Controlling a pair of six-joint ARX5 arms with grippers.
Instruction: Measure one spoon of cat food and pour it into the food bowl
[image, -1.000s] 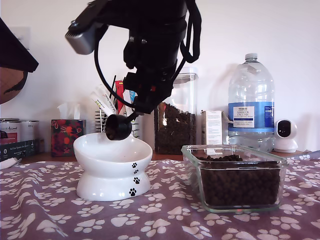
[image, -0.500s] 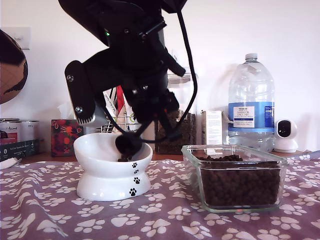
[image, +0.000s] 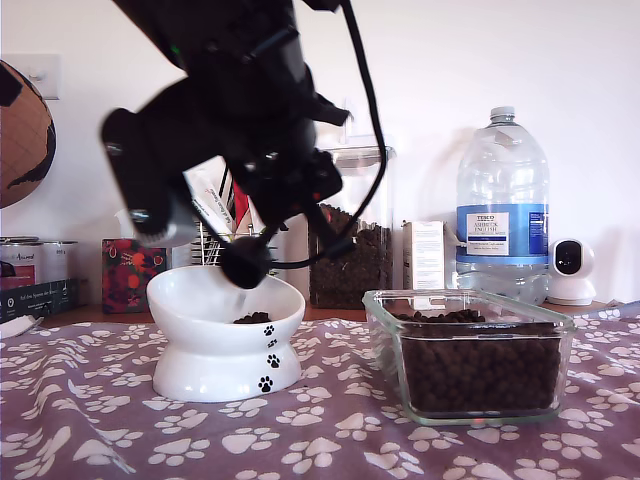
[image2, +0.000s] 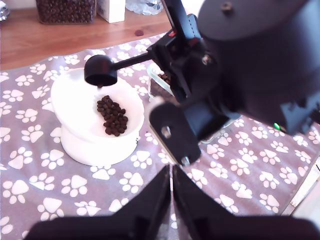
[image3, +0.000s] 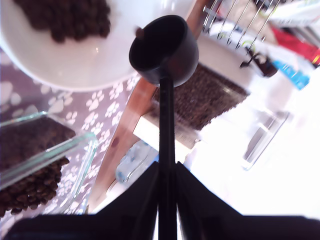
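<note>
A white wall backs a bench (image: 90, 440) draped in a mauve cloth printed with white paw marks, with a strip of bare wood showing behind it. The food bowl (image: 225, 335) stands on the cloth toward the exterior view's left, its three black paw prints facing the camera, and a small heap of cat food (image2: 112, 116) lies inside it. Just above the bowl's rim hangs the spoon (image: 245, 262), its round black cup tipped on its side over the white interior; the second wrist view shows the cup (image3: 164, 49) empty.

My second gripper (image3: 167, 187) has its fingers pinching the spoon's thin handle, which runs straight out between them. Its arm fills the upper middle of the exterior view, blurred. My first gripper (image2: 171, 192) hangs high above the cloth, looking down on the bowl and the other arm; its fingers are pressed together with only a thin seam between them and nothing in them.

At the exterior view's right a square clear glass dish (image: 470, 355) sits on the cloth, well filled with the same brown pellets. Behind it, along the wall, stand a tall clear canister (image: 352, 250) of kibble, a large water bottle (image: 502, 205), a small white camera (image: 571, 270) and, nearer the exterior view's left, a tissue box (image: 134, 272).
</note>
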